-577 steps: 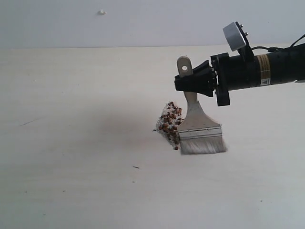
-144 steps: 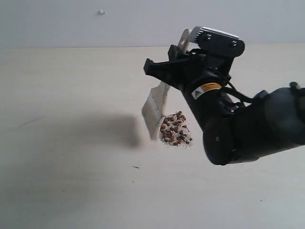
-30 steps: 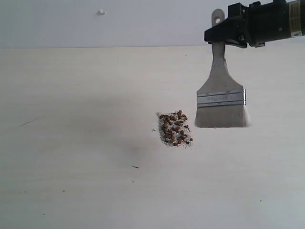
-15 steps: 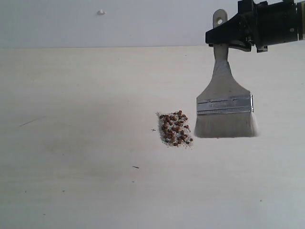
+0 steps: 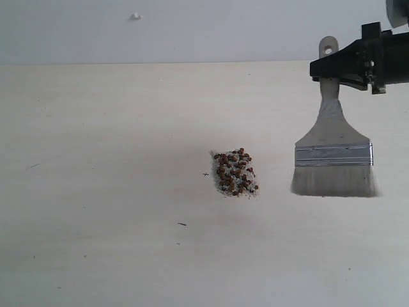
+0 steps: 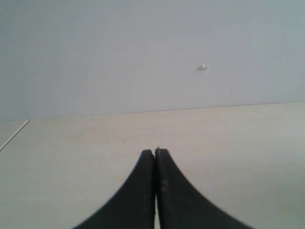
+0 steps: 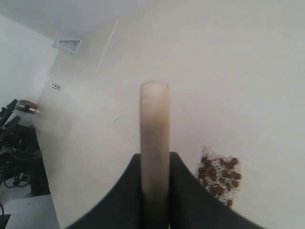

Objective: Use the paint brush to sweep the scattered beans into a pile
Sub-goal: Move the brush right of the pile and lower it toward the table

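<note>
One pale tabletop [image 5: 96, 192] w/ pile [image 5: 235, 173], grey wall [image 5: 192, 32] behind

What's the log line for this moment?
right gripper: shut on paint brush handle | paint brush: upright, bristles down, apart from pile | beans: gathered in pile on table | left gripper: shut, empty

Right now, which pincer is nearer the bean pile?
Right. The right pincer holds the paint brush beside the pile; the left pincer sits outside the exterior view, seeing no pile.
</note>
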Tool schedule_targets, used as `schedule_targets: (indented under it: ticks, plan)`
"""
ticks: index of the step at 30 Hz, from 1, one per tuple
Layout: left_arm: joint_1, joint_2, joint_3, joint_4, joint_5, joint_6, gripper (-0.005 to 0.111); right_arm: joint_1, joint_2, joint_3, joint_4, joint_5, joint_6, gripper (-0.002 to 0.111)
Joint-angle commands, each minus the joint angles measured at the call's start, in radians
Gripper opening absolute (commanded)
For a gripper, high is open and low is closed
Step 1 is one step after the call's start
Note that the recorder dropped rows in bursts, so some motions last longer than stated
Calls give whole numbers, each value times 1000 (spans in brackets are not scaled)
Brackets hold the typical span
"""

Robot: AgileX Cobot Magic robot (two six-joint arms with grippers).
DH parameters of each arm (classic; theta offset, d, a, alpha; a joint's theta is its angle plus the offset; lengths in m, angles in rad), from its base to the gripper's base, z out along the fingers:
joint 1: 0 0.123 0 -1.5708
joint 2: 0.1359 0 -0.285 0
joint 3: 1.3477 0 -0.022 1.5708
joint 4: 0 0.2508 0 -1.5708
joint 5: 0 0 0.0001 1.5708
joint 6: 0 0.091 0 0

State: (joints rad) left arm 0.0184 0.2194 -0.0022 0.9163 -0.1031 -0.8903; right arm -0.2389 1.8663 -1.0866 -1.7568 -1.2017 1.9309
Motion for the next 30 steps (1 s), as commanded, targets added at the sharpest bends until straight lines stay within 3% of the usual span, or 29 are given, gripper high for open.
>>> schedule_targets:
  ticks: [1,11,30]
  plan:
    - [2,-4,2,-3,0,1,0,-43,-3,14,12,-19,-47,0]
    - [2,-4,2,-3,0,1,0,35,88,34,12,-19,-91,0]
    - [2,-4,2,-3,0,1,0,41,176,34,12,109,-98,0]
